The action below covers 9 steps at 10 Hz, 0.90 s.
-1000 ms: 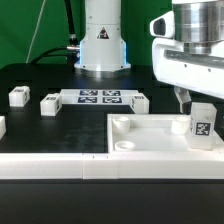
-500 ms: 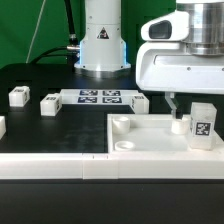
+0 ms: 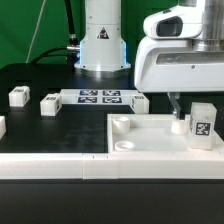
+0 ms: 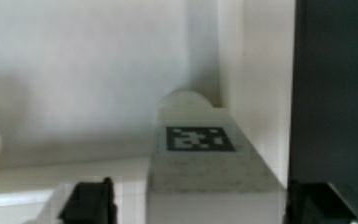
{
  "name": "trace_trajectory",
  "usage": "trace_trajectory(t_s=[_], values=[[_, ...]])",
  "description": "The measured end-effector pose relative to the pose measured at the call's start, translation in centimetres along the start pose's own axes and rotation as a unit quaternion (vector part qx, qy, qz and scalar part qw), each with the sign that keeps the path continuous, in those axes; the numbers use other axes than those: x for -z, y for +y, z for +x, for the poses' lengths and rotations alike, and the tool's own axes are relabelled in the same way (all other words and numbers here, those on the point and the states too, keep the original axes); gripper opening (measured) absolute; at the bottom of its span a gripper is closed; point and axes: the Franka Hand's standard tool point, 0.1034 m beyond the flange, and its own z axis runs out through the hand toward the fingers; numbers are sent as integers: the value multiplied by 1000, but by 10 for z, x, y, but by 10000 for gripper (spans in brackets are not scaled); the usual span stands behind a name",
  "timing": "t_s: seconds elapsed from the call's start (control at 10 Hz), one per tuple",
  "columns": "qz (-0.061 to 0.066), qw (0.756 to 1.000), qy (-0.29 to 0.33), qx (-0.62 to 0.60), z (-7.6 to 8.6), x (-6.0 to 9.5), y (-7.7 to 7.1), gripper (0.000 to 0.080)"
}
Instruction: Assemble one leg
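Observation:
A leg (image 3: 202, 122), a small white post with a black-and-white tag, stands upright on the right part of the large white panel (image 3: 150, 142). My gripper (image 3: 187, 108) hangs right over it, and one dark finger (image 3: 175, 104) shows just left of the leg. In the wrist view the leg (image 4: 204, 160) lies between my gripper's (image 4: 208, 206) two dark fingers (image 4: 91, 202), with a gap on the left side only. The gripper is open and holds nothing.
More loose legs lie on the black table at the left (image 3: 18, 97), (image 3: 50, 104) and by the marker board's right end (image 3: 140, 101). The marker board (image 3: 100, 97) lies in front of the robot base (image 3: 103, 45). The panel has a round socket (image 3: 122, 125) near its left corner.
My hand has turned, so more of it is in view. The leg on the panel has not moved.

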Motion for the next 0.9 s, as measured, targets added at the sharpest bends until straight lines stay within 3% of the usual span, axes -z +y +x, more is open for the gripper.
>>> trace_trajectory(t_s=[0.1,0.4,0.6,0.8,0.9], values=[[0,1000,0,0,0,0,0,287],[0,1000,0,-24,0,0,0,290],[10,992,-2,-122,0,0,1,290],[21,951,-4,-309,1,-1,3,291],[22,940,-5,-341,1,-1,3,291]])
